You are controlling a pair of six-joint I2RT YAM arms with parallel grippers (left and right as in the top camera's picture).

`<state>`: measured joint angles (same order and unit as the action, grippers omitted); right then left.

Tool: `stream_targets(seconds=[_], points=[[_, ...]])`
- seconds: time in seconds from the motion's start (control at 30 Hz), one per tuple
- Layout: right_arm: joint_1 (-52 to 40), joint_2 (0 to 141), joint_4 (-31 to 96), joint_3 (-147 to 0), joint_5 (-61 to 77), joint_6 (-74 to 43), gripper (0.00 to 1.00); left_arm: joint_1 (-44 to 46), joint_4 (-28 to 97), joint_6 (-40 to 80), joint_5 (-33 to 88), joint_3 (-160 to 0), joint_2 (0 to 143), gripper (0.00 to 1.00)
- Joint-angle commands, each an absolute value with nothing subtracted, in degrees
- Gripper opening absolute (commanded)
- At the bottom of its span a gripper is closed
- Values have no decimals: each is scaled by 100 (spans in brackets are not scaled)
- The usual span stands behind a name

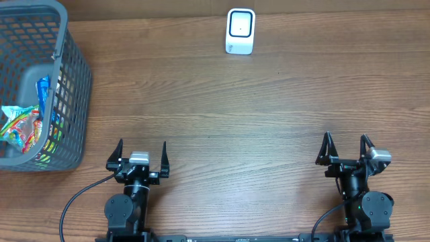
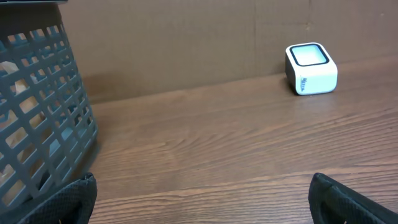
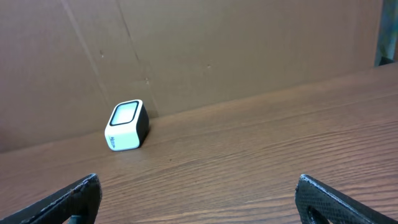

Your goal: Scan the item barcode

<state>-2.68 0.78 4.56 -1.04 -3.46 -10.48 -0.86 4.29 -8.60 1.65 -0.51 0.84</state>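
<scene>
left gripper (image 1: 142,148): open, jaws spread wide. Sits at the near edge of the bench, left of centre, tips pointing toward the far side. In the left wrist view, only bare wood shows between its fingers (image 2: 59,202).
right gripper (image 1: 346,142): open, jaws wide. Near edge of the bench, right side, well apart from the left one. In the right wrist view its fingers (image 3: 339,199) frame bare wood.
bench (image 1: 222,114): brown wood grain, boards running left to right.
basket (image 1: 75,81): grey plastic lattice basket at the far-left of the bench, partly cut off by the frame edge. It is ahead and left of the left gripper, not touching it. In the left wrist view the basket wall (image 2: 43,112) fills the left side.
items: inside the basket. A colourful snack packet (image 1: 20,129) lies on top at the near-left. A blue packet (image 1: 44,91) stands against the inner wall, with more packets showing through the lattice lower down. Can't tell any barcode at this size.
barcode scanner (image 1: 240,31): small white box with a dark-rimmed window on top. It stands at the far edge of the bench, roughly centred between the arms and well apart from the basket and both grippers. Seen in both wrist views (image 2: 311,68) (image 3: 127,124), just in front of the backdrop.
backdrop (image 3: 236,50): brown cardboard sheet upright along the far edge of the bench.
cables (image 1: 77,202): black leads running off each arm base at the near edge.
</scene>
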Motion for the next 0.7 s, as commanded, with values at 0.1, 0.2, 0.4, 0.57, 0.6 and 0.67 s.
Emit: stream_targets(seconds=[0.1,0.2,0.4,0.57,0.6,0.67], points=[[-287,16,268,-49,43,-1046,100,-115,543,-878,331,-226,27,100],[-287,16,196,-54,318,-1048,100,-115,913,-878,381,-508,27,100],[-287,16,202,-373,425,-1063,100,-115,1815,-875,432,-1267,27,100],[-287,19,499,-690,720,-1061,100,-115,2189,-875,436,-1857,30,100],[-287,19,585,-751,768,-1061,100,-115,2257,-875,436,-1973,34,100],[-287,16,742,-873,784,-1063,100,-115,2377,-875,436,-2209,75,100]])
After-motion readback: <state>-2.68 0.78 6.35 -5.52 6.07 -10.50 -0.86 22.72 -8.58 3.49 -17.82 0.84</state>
